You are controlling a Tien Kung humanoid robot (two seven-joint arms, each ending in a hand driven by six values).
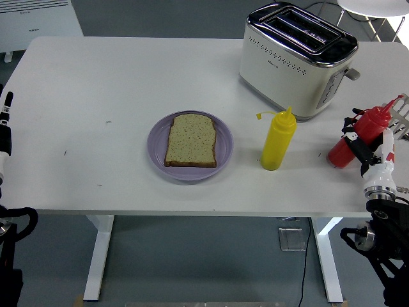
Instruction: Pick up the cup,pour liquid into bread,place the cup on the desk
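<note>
A slice of bread [191, 140] lies on a purple plate [156, 158] at the table's middle. To its right stands a yellow squeeze bottle [278, 140], upright, with nothing touching it. At the right edge my right hand [360, 146] is shut on a red squeeze bottle [358, 138], which leans over to the right with its nozzle pointing up and right. No cup is in view. My left arm [5, 131] rests at the left edge of the picture; its hand is partly in sight.
A cream and chrome toaster [296, 59] stands at the back right, just behind both bottles. A grey rack [400, 114] shows at the right edge beside the red bottle. A white heater [38, 22] sits beyond the table's far left corner.
</note>
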